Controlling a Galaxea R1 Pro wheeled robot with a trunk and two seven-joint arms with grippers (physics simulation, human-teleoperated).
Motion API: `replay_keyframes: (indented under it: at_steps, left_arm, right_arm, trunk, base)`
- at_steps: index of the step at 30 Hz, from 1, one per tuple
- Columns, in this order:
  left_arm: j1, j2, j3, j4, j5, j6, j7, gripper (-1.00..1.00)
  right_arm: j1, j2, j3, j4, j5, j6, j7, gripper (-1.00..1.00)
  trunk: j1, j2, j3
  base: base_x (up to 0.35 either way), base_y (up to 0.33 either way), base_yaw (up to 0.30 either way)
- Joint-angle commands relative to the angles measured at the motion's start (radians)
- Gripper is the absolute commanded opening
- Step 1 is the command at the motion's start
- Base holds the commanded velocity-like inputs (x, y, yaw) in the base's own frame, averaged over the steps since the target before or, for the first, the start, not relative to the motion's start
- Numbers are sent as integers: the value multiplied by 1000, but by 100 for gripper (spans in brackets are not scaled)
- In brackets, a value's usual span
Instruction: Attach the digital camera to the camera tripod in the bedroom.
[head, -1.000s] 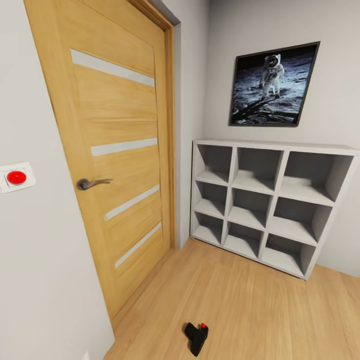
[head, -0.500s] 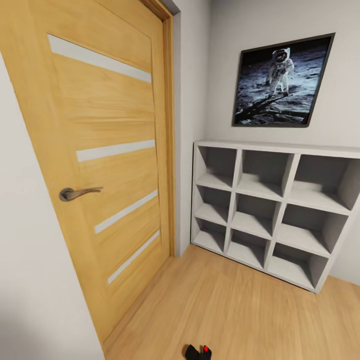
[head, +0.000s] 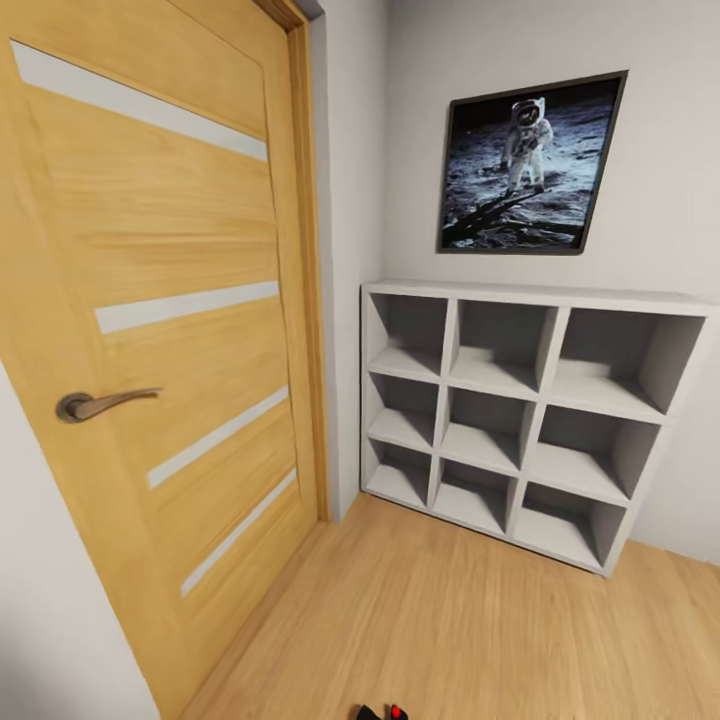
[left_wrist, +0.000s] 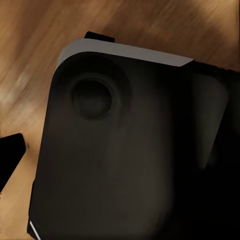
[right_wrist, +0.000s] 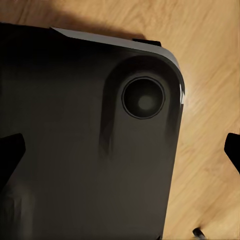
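Fingers: left wrist view shows one dark fingertip (left_wrist: 11, 152) at the frame's left edge; right wrist view shows dark tips at the left edge (right_wrist: 11, 152) and the right edge (right_wrist: 232, 150). Can't tell if either pair is spread or pressed together; nothing visible between them.
Robot base: big black rounded body (left_wrist: 135, 150) with a grey top edge and a round recess, taking most of the left wrist view; same black body (right_wrist: 85, 135) in the right wrist view, wood floor around it.
Door: light wooden door (head: 170, 330), left half of the head view, shut, pale horizontal strips, metal lever handle (head: 100, 404) at mid-left.
Walls: pale grey wall (head: 660, 180) at the back and right.
Floor: light wood floor (head: 470, 620), lower right of frame.
Shelf: grey cube shelf (head: 520, 410), three by three, centre-right, on the floor against the back wall, just beside the door frame.
Picture: astronaut picture (head: 525, 165), upper right, on the wall above the shelf.
Camera: digital camera (head: 382, 714), black with a red button, on the floor at the bottom edge, mostly cut off, well apart from the shelf.
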Motion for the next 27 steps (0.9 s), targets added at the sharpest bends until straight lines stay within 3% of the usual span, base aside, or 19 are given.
replay_keyframes:
  at_steps: [1,27]
  left_arm:
    - [0,0,3,0,5,-2,0,100]
    - [0,0,5,0,7,-2,0,100]
  right_arm:
    - [-1,0,-2,2,9,-4,-1,100]
    - [-1,-1,-2,2,10,-4,-1,100]
  trunk:
    - [0,0,-1]
    - [0,0,-1]
  base:
    - [7,0,-243]
    - [1,0,-247]
